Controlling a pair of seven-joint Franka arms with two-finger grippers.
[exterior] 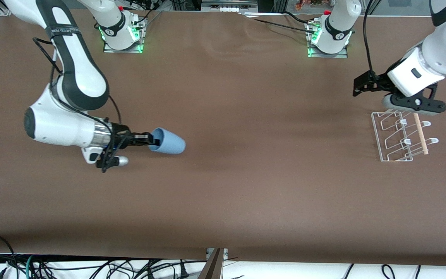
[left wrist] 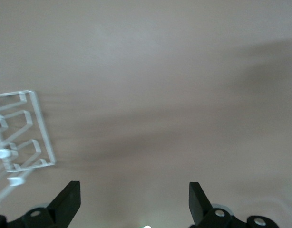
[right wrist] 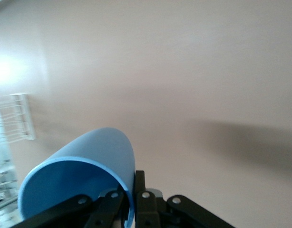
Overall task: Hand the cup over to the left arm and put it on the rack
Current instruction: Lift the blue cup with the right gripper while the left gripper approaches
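Observation:
The light-blue cup [exterior: 167, 142] lies on its side in my right gripper [exterior: 148, 140], which is shut on its rim, one finger inside and one outside, over the table toward the right arm's end. In the right wrist view the cup [right wrist: 84, 166] fills the corner beside the fingers [right wrist: 140, 190]. The white wire rack [exterior: 399, 135] with its wooden dowel [exterior: 420, 133] stands toward the left arm's end. My left gripper [exterior: 362, 87] is open and empty, over the table beside the rack. The left wrist view shows its open gripper [left wrist: 134, 202] and the rack [left wrist: 22, 137].
The brown table [exterior: 246, 186] spreads between the two arms. The arm bases [exterior: 122, 33] stand along the edge farthest from the front camera. The rack shows small in the right wrist view [right wrist: 15, 116].

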